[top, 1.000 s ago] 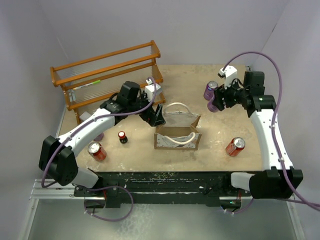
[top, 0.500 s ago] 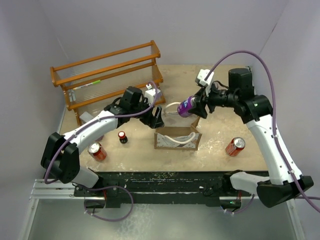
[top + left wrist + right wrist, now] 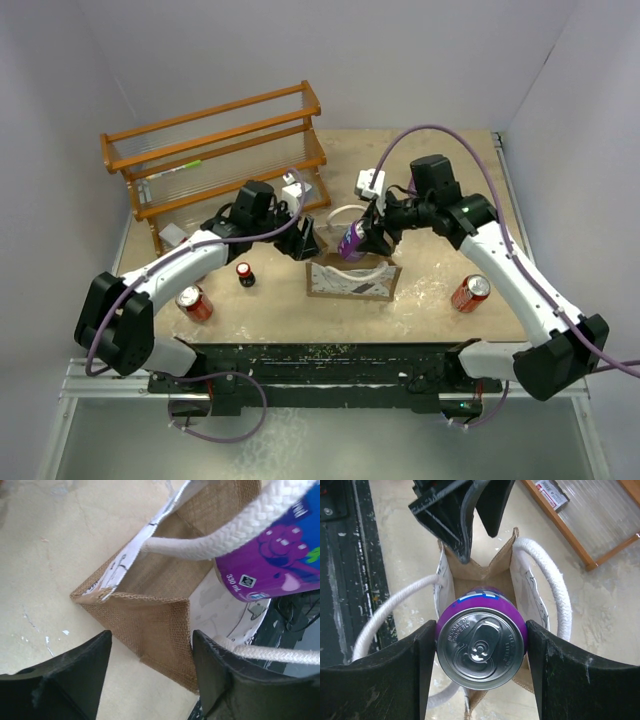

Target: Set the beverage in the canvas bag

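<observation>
Both sets of jaws matter: our right jaws clasp the purple grape-printed drink can [image 3: 352,240] over the small tan-brown canvas bag [image 3: 350,285], left jaws gape wide astride its ten-o'clock corner, so we should lower straight between its white rope handles [image 3: 200,549].

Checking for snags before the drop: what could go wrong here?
The purple can in the right tool hangs beside a rope handle and could snag. The canvas bag has a side wall folded inward, narrowing the mouth. The left tool stands open around that wall, so the bag may shift.
</observation>
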Tool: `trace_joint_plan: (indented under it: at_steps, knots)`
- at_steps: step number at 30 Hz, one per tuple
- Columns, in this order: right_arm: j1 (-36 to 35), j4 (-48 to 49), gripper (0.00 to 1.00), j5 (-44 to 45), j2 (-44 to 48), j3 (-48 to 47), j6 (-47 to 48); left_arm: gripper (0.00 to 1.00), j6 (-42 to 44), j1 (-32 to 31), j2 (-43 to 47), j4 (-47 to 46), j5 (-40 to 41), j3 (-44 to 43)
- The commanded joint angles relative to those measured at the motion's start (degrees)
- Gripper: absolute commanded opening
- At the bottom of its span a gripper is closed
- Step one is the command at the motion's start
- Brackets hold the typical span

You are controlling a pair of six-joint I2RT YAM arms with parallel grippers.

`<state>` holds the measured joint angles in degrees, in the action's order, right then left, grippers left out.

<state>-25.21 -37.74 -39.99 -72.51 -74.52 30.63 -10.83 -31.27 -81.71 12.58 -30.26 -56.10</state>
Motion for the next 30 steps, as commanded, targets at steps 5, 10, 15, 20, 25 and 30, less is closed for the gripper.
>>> trace_joint_plan:
  at_steps: [5,10,15,20,25,30]
  knots:
    - [-3.8,17.2,0.00,5.2,-0.9,3.8,0.4,0.53,2.9,4.3,5.9,-6.6,-3.0,5.2]
    - [-6.5,23.0,0.00,8.6,-3.0,5.9,-1.6,0.50,5.9,4.3,6.6,-8.2,-7.6,7.2]
    - [-7.9,28.1,0.00,9.9,-3.0,8.8,-4.3,0.56,8.6,4.3,8.2,-8.5,-10.9,9.7]
    - [-9.9,31.0,0.00,11.8,-4.4,10.4,-3.8,0.78,8.6,5.9,9.2,-8.8,-11.4,10.2]
    - [-10.4,34.0,0.00,13.2,-7.1,10.2,-4.6,0.99,10.9,7.0,10.0,-9.3,-11.7,12.1]
    - [-12.2,35.4,0.00,16.5,-9.4,9.6,-6.4,0.99,13.5,7.2,10.1,-8.8,-11.5,12.9]
